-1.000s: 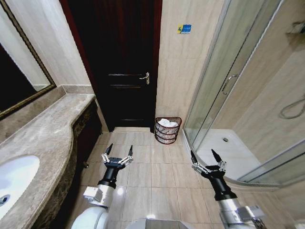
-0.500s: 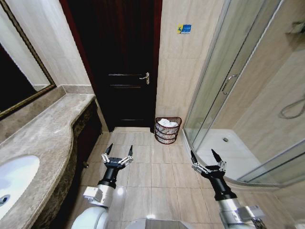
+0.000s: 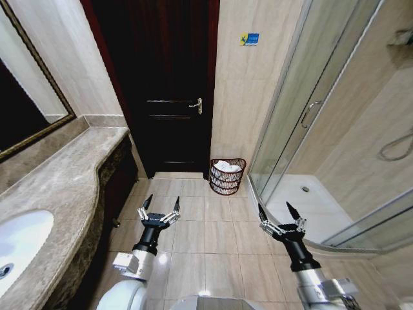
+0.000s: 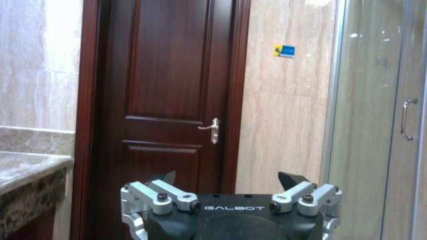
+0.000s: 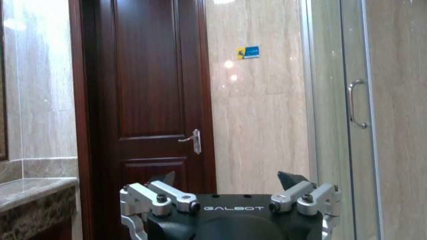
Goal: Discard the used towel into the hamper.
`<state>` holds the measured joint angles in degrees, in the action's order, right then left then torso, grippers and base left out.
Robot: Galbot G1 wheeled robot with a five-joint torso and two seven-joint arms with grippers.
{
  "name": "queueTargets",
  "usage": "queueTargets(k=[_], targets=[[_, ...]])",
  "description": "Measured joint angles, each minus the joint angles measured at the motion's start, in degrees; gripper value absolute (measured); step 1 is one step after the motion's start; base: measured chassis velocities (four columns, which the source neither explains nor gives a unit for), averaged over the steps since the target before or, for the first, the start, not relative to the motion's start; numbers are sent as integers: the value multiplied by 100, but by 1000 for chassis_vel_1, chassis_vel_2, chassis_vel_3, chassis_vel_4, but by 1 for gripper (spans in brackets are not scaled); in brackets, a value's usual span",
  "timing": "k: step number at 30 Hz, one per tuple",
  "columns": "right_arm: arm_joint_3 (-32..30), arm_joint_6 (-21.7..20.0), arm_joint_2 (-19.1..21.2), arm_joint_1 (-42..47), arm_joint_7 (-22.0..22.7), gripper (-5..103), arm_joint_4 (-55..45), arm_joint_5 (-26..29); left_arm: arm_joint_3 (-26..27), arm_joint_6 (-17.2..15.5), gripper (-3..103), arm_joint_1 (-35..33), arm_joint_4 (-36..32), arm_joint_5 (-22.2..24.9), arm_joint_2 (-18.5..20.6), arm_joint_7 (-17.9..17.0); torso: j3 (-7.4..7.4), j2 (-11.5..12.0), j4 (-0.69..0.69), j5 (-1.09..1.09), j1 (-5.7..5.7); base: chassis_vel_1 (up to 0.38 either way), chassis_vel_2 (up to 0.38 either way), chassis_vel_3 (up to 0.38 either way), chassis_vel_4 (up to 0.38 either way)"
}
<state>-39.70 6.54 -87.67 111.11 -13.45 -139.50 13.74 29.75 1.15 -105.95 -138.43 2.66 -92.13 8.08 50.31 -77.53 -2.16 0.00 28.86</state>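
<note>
The hamper (image 3: 227, 175) stands on the floor against the wall, just beside the dark door (image 3: 164, 90), with a white towel (image 3: 227, 166) already lying inside it, so the job looks done. The left hand (image 3: 161, 205) and right hand (image 3: 279, 213) hang spread wide and empty, well short of the hamper. Bare floor tiles (image 3: 206, 223) lie between; nothing blocks the way.

Reddish-brown wire hamper (image 3: 227, 175) with white towel (image 3: 226, 166), dark mahogany door (image 3: 169, 84), beige floor tiles (image 3: 193, 236).
</note>
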Motion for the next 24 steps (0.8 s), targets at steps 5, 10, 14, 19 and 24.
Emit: queueTargets(k=[5, 10, 14, 19, 24], targets=[[0, 0, 0, 0, 0, 100, 0, 0, 0, 0, 100, 0, 0, 0, 0, 0, 0, 0, 0, 0, 0, 0, 0, 0, 0], [0, 0, 0, 0, 0, 100, 0, 0, 0, 0, 100, 0, 0, 0, 0, 0, 0, 0, 0, 0, 0, 0, 0, 0, 0], [0, 0, 0, 0, 0, 100, 0, 0, 0, 0, 100, 0, 0, 0, 0, 0, 0, 0, 0, 0, 0, 0, 0, 0, 0], [0, 0, 0, 0, 0, 100, 0, 0, 0, 0, 100, 0, 0, 0, 0, 0, 0, 0, 0, 0, 0, 0, 0, 0, 0], [0, 0, 0, 0, 0, 100, 0, 0, 0, 0, 100, 0, 0, 0, 0, 0, 0, 0, 0, 0, 0, 0, 0, 0, 0]])
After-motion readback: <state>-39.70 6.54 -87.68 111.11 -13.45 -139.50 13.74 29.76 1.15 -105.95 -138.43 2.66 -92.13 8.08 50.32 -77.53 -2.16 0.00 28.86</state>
